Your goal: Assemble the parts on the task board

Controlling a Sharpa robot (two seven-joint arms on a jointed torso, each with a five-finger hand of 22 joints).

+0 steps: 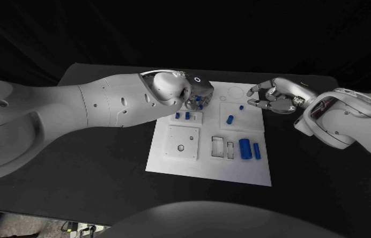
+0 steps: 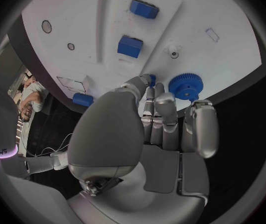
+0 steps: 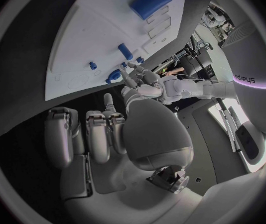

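2 robot hands: left robot hand (image 2: 161, 117) touches blue gear (image 2: 185, 86); right robot hand (image 1: 272, 96) empty.

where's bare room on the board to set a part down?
Free: the white task board's near strip, below the large blue cylinder and the recessed slots. Crowded: the far-left corner, where the left hand is at the blue gear.

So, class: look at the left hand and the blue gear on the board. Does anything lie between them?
Nothing visible does. In the left wrist view the left hand has its fingertips right beside the blue gear near the edge of the task board; the two blue blocks lie further in, past the fingertips.
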